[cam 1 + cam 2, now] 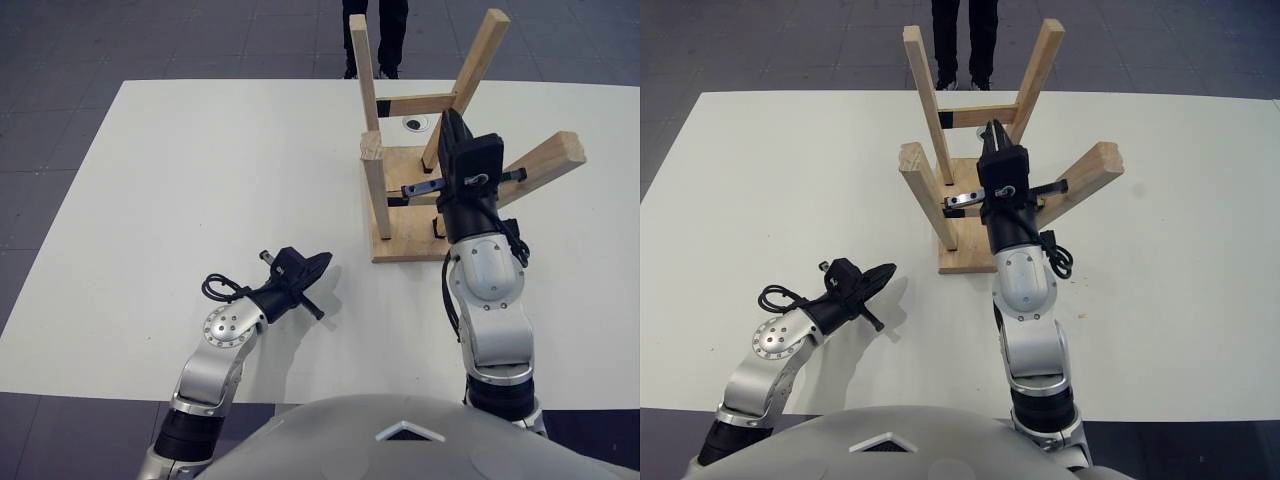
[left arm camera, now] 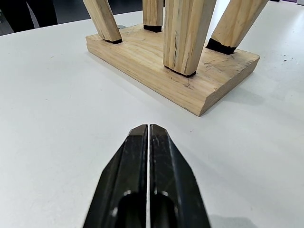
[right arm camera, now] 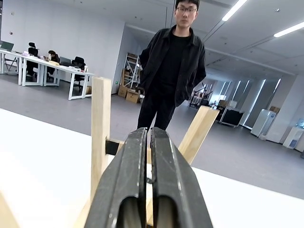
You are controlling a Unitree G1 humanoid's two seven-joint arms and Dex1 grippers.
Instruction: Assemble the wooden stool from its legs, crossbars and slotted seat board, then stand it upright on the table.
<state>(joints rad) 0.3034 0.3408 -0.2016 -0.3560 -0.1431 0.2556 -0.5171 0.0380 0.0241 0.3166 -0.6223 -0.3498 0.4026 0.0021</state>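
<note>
Wooden stool (image 1: 398, 243) upside down on a white table (image 1: 200, 170), seat board (image 2: 161, 61) flat, legs (image 1: 365, 70) pointing up.
Right claw (image 1: 452, 118) hangs over the seat board among the legs, pinched together on nothing. Left claw (image 2: 148, 128) sits low, apart from the stool toward the robot's left, likewise pinched together and empty.

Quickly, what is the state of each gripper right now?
Left gripper: closed, holding nothing.
Right gripper: closed, holding nothing.
</note>
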